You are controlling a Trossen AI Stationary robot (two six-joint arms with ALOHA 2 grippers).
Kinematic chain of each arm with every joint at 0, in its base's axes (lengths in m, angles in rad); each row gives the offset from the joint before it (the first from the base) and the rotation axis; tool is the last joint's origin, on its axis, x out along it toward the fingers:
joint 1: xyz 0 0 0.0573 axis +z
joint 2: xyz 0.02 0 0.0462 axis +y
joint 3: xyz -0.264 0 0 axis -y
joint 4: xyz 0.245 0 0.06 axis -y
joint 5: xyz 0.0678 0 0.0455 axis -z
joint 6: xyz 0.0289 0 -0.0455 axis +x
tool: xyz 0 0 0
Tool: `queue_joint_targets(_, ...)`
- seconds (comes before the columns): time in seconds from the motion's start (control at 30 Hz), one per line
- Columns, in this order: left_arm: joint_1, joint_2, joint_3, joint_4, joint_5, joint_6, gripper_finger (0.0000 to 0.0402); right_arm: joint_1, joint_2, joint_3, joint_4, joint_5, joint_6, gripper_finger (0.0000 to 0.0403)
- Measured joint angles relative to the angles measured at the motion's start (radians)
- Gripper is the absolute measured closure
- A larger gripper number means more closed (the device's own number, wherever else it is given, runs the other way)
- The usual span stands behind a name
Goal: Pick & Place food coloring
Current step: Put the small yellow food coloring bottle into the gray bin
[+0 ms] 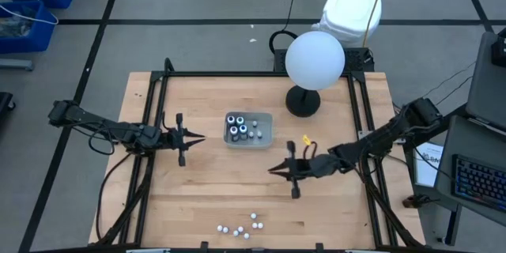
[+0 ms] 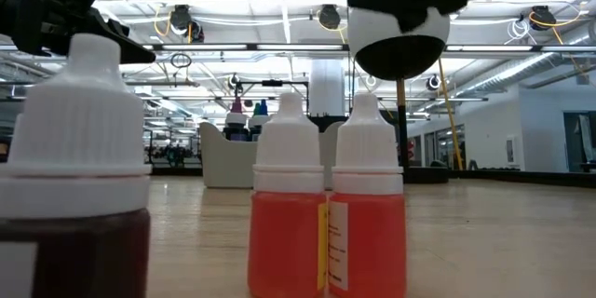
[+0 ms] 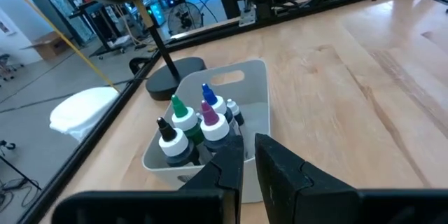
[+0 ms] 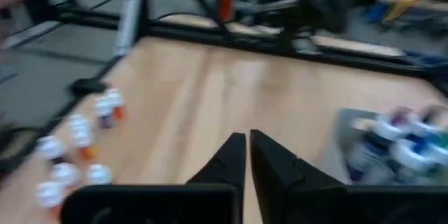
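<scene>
**Wooden table, both grippers empty, bottles in two groups**

Wood-topped table (image 1: 213, 198) carries the food coloring in two lots. One lot stands upright in a grey tray (image 1: 266, 118) near the table's middle: dark bottles with coloured tips and white collars (image 1: 239, 129). The other lot is a loose cluster of white-capped bottles (image 1: 241, 227) at the near edge. In the low view two of these, filled with orange-red liquid (image 2: 326, 233), stand touching side by side, and a third with dark liquid (image 2: 79, 196) stands to their left.

Right gripper (image 1: 274, 169) sits over bare wood right of centre, between the tray and the near cluster. Its fingers (image 4: 269, 157) are together, tips nearly meeting, with nothing clamped between them and nothing touched. From its wrist view the loose bottles (image 4: 77, 154) lie off to one side and the tray's bottles (image 4: 399, 143) to the other, both apart from the fingertips.

Left gripper (image 1: 199, 138) waits just left of the tray, pointing at it. Its fingers (image 3: 280, 164) stand a narrow slit apart and hold nothing. The tray's bottles (image 3: 192, 126) are just beyond its tips, not touched.

White globe on a black stand (image 1: 314, 61) stands at the far right of the table.
</scene>
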Motion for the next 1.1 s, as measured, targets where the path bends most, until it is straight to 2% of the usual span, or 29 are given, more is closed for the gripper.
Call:
queue_joint_targets(0.1,0.0,0.0,0.0,-0.005,0.0,-0.012,0.0355,0.026,-0.001,-0.083,0.107,0.119,-0.001,0.0397)
queue_joint_targets(0.17,0.0,0.0,0.0,-0.011,0.0,-0.006,0.0355,0.026,-0.005,-0.108,0.123,0.141,-0.003,0.0396)
queue_joint_targets(0.27,0.0,0.0,0.0,-0.01,0.0,-0.004,0.0355,0.011,-0.022,-0.126,0.106,0.129,0.008,0.04)
queue_joint_targets(0.37,0.0,0.0,0.0,-0.01,-0.001,-0.004,0.0355,0.002,-0.027,-0.158,0.108,0.03,-0.031,0.0401)
queue_joint_targets(0.47,0.0,0.0,0.0,-0.01,-0.001,-0.003,0.0355,-0.005,-0.028,-0.203,0.232,-0.089,-0.064,0.0399)
queue_joint_targets(0.57,0.0,0.0,0.0,-0.01,-0.001,-0.003,0.0355,-0.007,-0.028,-0.266,0.422,-0.121,-0.138,0.0399)
queue_joint_targets(0.67,0.0,0.0,0.0,-0.01,-0.001,0.019,0.0355,-0.007,-0.029,-0.342,0.612,-0.121,-0.195,0.0399)
queue_joint_targets(0.73,0.0,0.0,0.0,-0.01,-0.002,0.03,0.0355,-0.012,-0.028,-0.384,0.674,-0.093,-0.144,0.0401)
queue_joint_targets(0.83,0.0,0.0,0.0,-0.01,-0.002,0.026,0.0355,-0.026,-0.037,-0.415,0.693,-0.014,-0.042,0.0402)
queue_joint_targets(1.1,0.0,0.0,0.0,-0.015,-0.002,0.045,0.0355,-0.052,-0.039,-0.419,0.685,-0.017,-0.025,0.0402)
